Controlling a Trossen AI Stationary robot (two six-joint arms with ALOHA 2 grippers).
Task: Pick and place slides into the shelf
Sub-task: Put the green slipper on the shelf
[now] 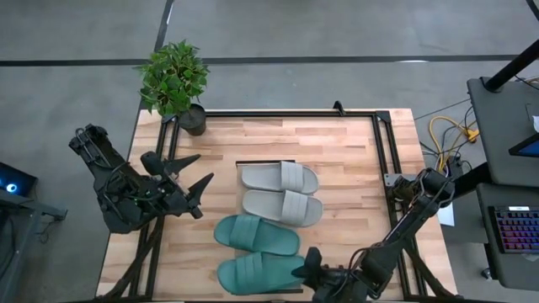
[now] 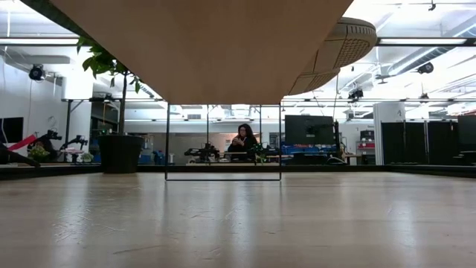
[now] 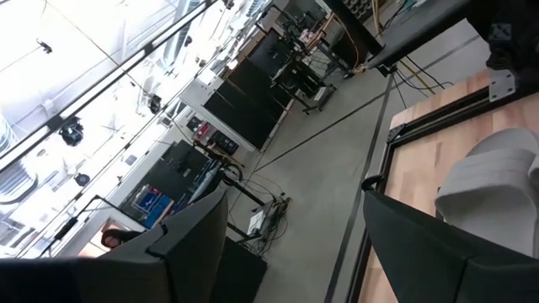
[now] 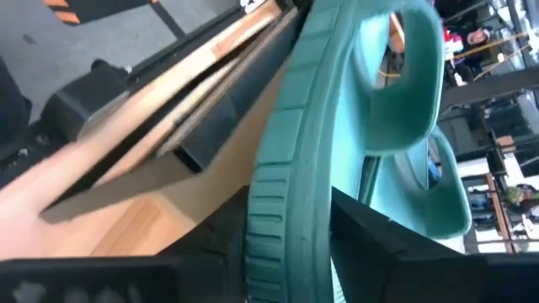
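Observation:
Two light grey slides (image 1: 280,178) (image 1: 283,207) and two teal slides (image 1: 257,235) (image 1: 261,273) lie side by side on the shelf. They cover most of it; its dark far end edge (image 1: 265,162) shows, and the low view sees its pale underside (image 2: 201,45). My right gripper (image 1: 310,266) is at the near teal slide's right end, shut on it. My left gripper (image 1: 205,167) hangs open left of the grey slides, clear of them; its wrist view catches one grey slide (image 3: 497,177). My right gripper pinches the near teal slide at its right-hand end, on the ribbed sole rim (image 4: 278,219). One finger (image 4: 210,248) is on the underside and one finger (image 4: 379,248) on the footbed side. The fingers come at a slant from the table's right. I cannot tell whether the slide is lifted off the shelf.
A potted plant (image 1: 175,80) stands at the table's far left corner. A black frame rail (image 1: 383,168) runs along the right side and far edge. Cables (image 1: 446,135) and a keyboard (image 1: 515,229) lie off the table to the right. A person (image 2: 243,139) sits far behind.

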